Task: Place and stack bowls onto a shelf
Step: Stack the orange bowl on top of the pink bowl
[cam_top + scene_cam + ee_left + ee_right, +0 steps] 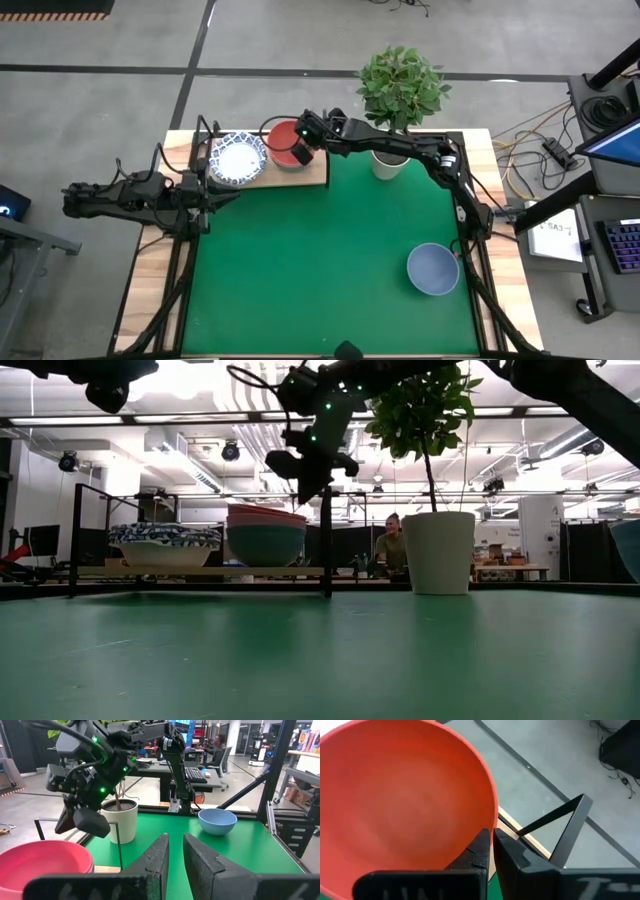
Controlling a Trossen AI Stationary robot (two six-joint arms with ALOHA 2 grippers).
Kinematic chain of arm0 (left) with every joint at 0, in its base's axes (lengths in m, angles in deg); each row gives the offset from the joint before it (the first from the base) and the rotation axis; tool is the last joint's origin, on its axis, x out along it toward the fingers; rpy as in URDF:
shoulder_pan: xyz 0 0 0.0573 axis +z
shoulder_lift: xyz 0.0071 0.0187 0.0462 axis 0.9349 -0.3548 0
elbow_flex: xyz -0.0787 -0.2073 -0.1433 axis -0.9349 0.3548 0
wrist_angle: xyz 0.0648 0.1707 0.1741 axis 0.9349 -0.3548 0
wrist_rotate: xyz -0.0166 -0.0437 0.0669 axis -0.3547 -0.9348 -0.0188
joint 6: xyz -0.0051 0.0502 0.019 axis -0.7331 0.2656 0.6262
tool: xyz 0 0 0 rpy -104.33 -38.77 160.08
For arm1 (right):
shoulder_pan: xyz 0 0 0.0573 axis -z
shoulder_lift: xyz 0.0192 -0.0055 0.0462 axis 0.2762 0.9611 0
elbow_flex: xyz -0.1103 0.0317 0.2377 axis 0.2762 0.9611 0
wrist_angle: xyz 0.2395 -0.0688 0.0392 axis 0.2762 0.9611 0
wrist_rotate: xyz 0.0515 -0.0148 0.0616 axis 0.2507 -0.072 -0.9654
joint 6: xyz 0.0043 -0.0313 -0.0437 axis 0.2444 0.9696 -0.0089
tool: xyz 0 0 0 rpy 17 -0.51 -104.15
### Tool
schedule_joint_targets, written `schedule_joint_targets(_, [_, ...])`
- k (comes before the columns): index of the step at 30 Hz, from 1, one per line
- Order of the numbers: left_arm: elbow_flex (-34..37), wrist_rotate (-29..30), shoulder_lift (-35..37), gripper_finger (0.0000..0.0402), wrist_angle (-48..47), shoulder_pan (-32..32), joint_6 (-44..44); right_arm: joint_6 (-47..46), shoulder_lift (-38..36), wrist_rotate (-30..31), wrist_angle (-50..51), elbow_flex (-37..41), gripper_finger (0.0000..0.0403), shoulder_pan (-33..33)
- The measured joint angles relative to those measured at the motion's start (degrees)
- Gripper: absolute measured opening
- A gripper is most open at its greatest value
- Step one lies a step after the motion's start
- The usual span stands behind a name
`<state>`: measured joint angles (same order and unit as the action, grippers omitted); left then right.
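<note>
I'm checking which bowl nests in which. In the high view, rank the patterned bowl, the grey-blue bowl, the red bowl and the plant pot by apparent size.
1. Patterned bowl
2. Grey-blue bowl, close behind it
3. Red bowl, partly hidden by the right arm, so unsure
4. Plant pot, mostly covered by foliage

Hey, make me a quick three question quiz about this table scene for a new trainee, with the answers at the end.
1. True or false: the grey-blue bowl is on the shelf.
2. Which hand is over the red bowl: A left, B right?
3. Fill in: the white pot holds a ____.

Key:
1. False; it sits on the green mat.
2. B; the right hand, shut, is at its rim. The left hand waits by the mat's edge.
3. Plant.
</note>
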<state>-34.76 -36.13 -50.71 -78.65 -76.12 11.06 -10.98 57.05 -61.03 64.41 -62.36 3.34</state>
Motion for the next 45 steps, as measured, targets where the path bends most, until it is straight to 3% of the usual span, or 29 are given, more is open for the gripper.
schedule_joint_targets(7, [0.00,0.00,0.00,0.0040,0.01,0.00,0.00,0.93,0.00,0.38,-3.39,0.00,0.0013,-0.13])
schedule_joint_targets(17, [0.00,0.00,-0.04,0.0040,0.05,0.00,0.01,9.72,4.60,-0.45,-28.42,0.20,0.0013,-0.37])
schedule_joint_targets(23, [0.00,-0.02,0.00,0.0040,-0.15,0.00,0.02,13.02,8.33,-0.29,-38.47,0.20,0.0013,-0.26])
schedule_joint_targets(45, [0.00,-0.02,0.00,0.0040,-0.41,0.01,0.55,11.45,12.37,0.05,-42.76,0.25,0.0013,0.52])
